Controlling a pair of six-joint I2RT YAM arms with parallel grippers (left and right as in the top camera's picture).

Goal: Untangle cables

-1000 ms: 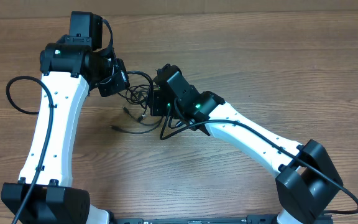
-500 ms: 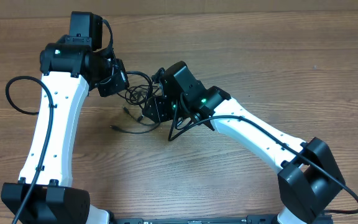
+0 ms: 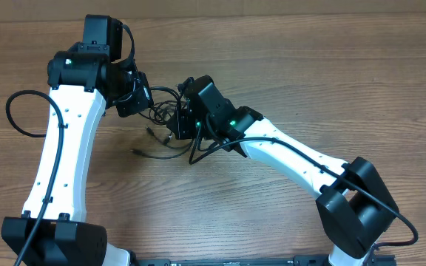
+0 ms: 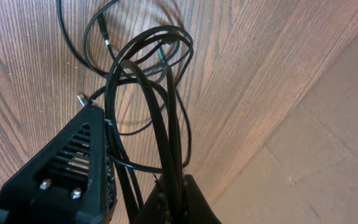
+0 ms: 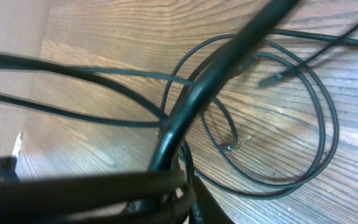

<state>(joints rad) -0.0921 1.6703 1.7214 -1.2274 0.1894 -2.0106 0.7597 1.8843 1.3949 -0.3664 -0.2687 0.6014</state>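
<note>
Left gripper [image 3: 140, 96] pinches 1 bundle of cables [image 4: 174, 137]; right gripper [image 3: 180, 122] just beside, grip unreadable.

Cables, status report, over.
Left pincer clamped on cables, loops raised above table. Right pincer at the tangle, grip unclear. Right arm's own wire hangs beside the tangle.

The table [image 3: 331, 66] was viewed from directly above by the overhead camera. The left wrist view was taken from close above the wood, angled along it past its own fingers [image 4: 73, 168]. The right wrist view was set nearer still, partly blurred. The cables [image 4: 174, 124] were shared by all three.
</note>
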